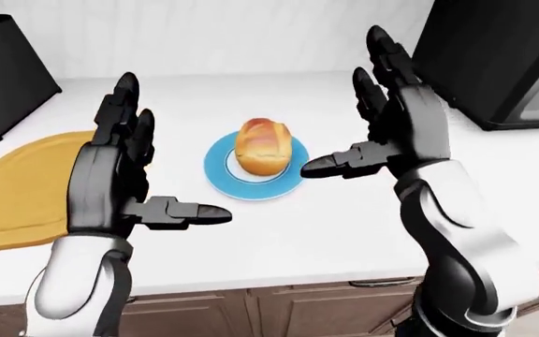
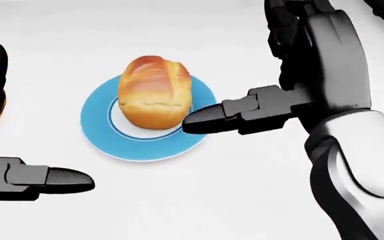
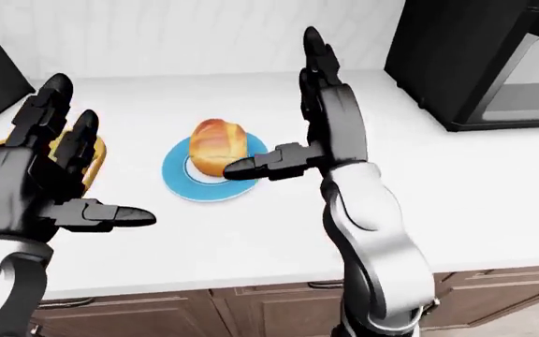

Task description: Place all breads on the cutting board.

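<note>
A golden bread roll (image 1: 264,145) sits on a blue and white plate (image 1: 223,176) in the middle of the white counter. A yellow wooden cutting board (image 1: 21,189) lies at the left, partly behind my left hand. My left hand (image 1: 148,168) is open and empty, raised between the board and the plate. My right hand (image 1: 349,119) is open and empty, raised just right of the roll, its thumb (image 2: 212,117) pointing toward the roll without touching it.
A black appliance (image 1: 3,77) stands at the upper left. A large black oven-like appliance (image 1: 499,60) stands at the upper right. Brown cabinet fronts (image 1: 298,309) run under the counter edge along the bottom.
</note>
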Robot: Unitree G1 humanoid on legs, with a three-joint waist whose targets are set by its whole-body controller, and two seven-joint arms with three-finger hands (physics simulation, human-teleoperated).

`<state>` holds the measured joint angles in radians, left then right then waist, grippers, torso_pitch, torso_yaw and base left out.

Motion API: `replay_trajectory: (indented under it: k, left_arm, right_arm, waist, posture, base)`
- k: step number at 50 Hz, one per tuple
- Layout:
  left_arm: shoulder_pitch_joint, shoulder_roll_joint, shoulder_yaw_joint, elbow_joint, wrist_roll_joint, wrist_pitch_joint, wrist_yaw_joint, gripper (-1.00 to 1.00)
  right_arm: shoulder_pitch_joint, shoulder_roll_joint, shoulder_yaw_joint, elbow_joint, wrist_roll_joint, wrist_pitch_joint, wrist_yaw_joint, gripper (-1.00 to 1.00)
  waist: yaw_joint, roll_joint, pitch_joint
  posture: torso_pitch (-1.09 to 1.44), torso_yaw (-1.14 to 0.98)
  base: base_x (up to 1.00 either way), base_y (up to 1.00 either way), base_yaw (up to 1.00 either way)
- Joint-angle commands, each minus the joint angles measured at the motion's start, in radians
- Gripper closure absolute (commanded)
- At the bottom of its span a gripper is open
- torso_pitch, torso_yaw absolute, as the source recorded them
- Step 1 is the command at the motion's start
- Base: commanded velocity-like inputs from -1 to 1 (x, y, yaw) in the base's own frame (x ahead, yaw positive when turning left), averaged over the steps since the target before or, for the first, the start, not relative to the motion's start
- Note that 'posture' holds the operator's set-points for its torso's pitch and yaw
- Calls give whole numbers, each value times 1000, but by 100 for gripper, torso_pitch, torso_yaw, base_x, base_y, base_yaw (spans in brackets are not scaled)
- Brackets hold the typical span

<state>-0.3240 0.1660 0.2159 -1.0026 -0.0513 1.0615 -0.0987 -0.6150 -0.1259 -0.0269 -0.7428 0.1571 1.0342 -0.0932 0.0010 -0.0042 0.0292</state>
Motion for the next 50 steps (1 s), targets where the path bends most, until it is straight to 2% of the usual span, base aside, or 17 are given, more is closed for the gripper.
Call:
replay_trajectory:
  k: [1,7,11,16,20,25,32,39,50]
  left_arm:
    - [-22,12,9,-31,-13,-12,3,-100]
    - [-21,22,14,-32,-27,-14,12,-100]
    - [-18,22,11,-28,-30,-20,16,-100]
    - [-10,21,6,-24,-29,-32,18,-100]
    - [-5,19,3,-26,-28,-34,18,-100]
    - [-4,19,-2,-17,-22,-45,16,-100]
    - [-5,19,1,-12,-22,-49,14,-100]
    - [2,18,2,-12,-22,-57,12,-100]
    - [0,23,15,-10,-26,-59,7,-100]
  right_arm:
    - [-51,13,28,3,-50,-16,14,-100]
    - [-124,55,125,102,-220,-21,97,-100]
    - [-153,73,159,166,-355,-25,184,-100]
    - [-199,110,159,224,-491,-18,284,-100]
    - [-221,126,184,285,-604,-18,374,-100]
    - [-256,174,175,371,-694,-61,430,-100]
    - [-291,204,148,513,-743,-150,431,-100]
    - [-342,205,106,667,-710,-220,384,-100]
    - [-371,202,122,756,-686,-241,354,-100]
  waist:
    - [1,2,-19]
    - [-2,10,-12]
    - [-3,14,-9]
    - [-3,18,-5]
    - [-4,22,-3]
    - [-6,28,-5]
    - [-5,35,-8]
    - [-5,38,-11]
    - [-3,37,-17]
  posture:
    - [0,0]
    - [0,0]
    - [0,0]
    - [0,0]
    - [0,0]
    - [0,0]
    - [0,0]
    - [0,0]
    - [0,0]
  base:
    - [0,0,0]
    - [0,0,0]
    - [0,0,0]
    - [0,0,0]
    - [0,0,0]
    - [0,0,0]
    - [0,0,0]
    - [0,0,0]
    - [0,0,0]
